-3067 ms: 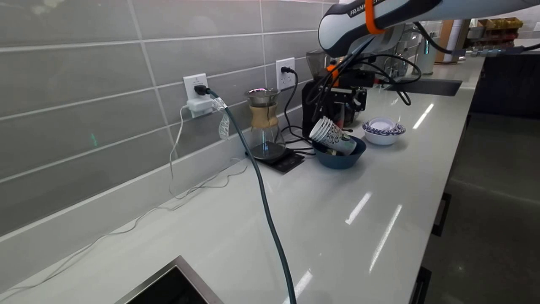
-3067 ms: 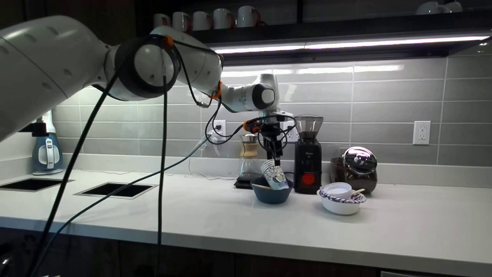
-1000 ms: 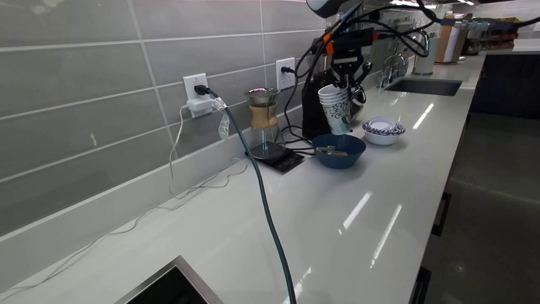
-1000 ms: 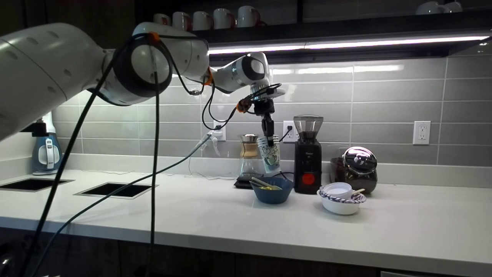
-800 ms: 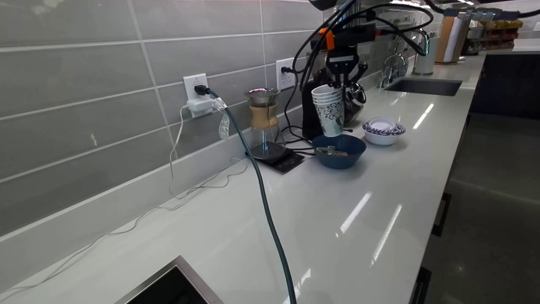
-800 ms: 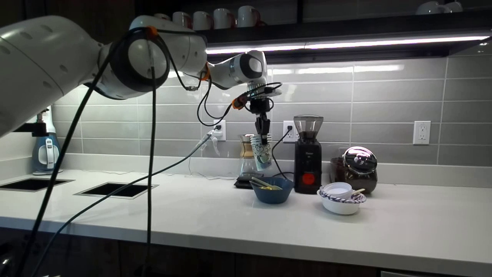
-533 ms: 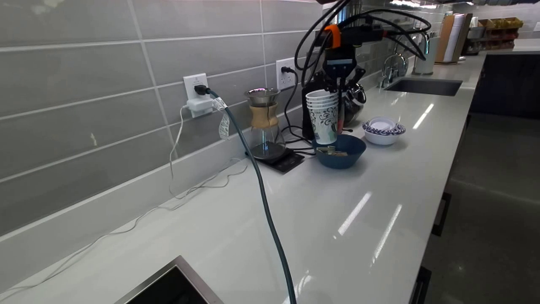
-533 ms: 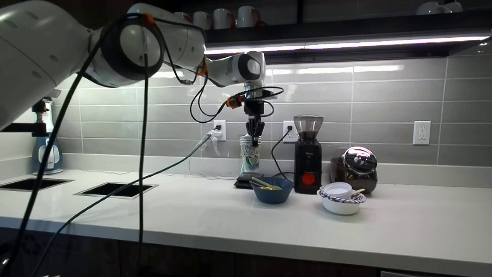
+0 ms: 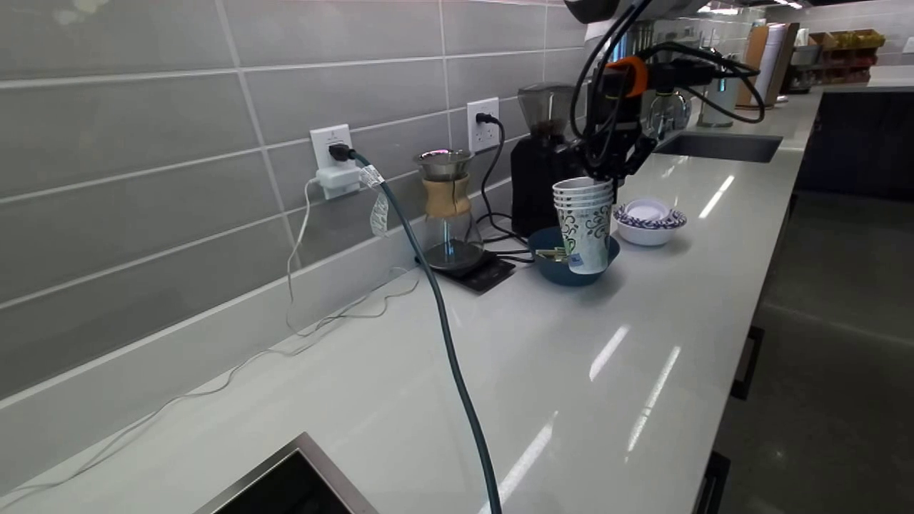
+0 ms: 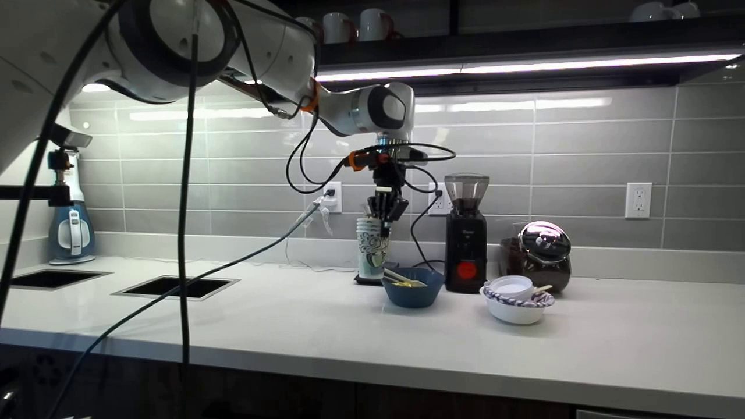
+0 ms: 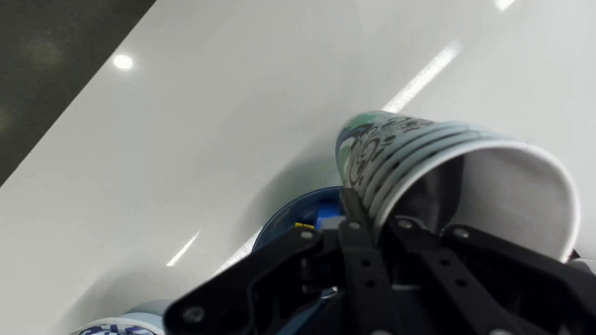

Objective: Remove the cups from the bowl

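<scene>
Several nested cups (image 10: 371,251) pinched in gripper (image 11: 376,217).
In an ext. view we see them approx. upright, 10–11 o'clock of bowl (image 10: 413,297).

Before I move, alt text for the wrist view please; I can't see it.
The pincer grips the wall of a stack of nested printed cups, open end facing you. To their lower left, partly hidden by the pincer, is the dark blue bowl. A white counter spreads behind.
</scene>
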Tool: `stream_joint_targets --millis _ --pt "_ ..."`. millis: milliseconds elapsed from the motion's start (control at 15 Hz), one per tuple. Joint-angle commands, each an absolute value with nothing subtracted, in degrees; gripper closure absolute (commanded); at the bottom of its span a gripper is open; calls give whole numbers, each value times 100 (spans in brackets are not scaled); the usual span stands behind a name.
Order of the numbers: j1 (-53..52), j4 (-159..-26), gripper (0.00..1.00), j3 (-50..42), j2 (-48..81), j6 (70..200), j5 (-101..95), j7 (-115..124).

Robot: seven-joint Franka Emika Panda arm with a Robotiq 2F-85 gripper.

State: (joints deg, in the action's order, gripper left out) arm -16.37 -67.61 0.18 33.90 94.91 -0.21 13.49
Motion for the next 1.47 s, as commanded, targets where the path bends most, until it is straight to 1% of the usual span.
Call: stream_joint_targets --millis 0,267,533,733,1133,1333,1400 --pt "-1547 -6740 98 182 3388 9461 -99 1389" --pt "-1646 -6546 98 434 3696 9248 -289 650" --pt "-1748 -6589 98 634 3876 9480 -551 -75" --pt "-1904 -6706 98 607 3932 9951 -883 -623" --pt "-1840 -6844 98 729 4059 11235 -770 -1558" --pt "-1754 -6785 98 799 4155 11427 -609 -1862" --pt "-1712 -6747 68 843 4192 11381 -540 -1994"
